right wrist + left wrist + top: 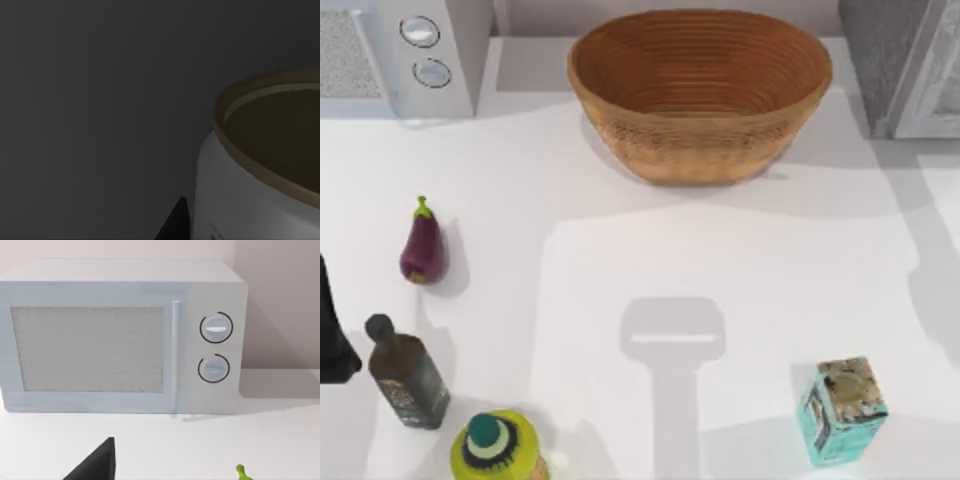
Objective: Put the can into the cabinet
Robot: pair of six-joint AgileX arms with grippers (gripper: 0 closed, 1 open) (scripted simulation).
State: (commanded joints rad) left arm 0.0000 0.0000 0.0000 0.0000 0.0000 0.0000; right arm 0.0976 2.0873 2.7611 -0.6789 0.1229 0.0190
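One can (250, 185), gold-rimmed, sits close before the right wrist camera amid dim grey walls, likely inside the cabinet (900, 60) at far right; jaw state cannot be told

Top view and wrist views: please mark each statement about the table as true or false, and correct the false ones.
1. The basket stands between the microwave and the cabinet. True.
2. The eggplant lies inside the basket. False: it lies on the table, at the left.
3. The carton is at the table's left. False: it is at the right.
4. The can appears in a dark space in the right wrist view. True.
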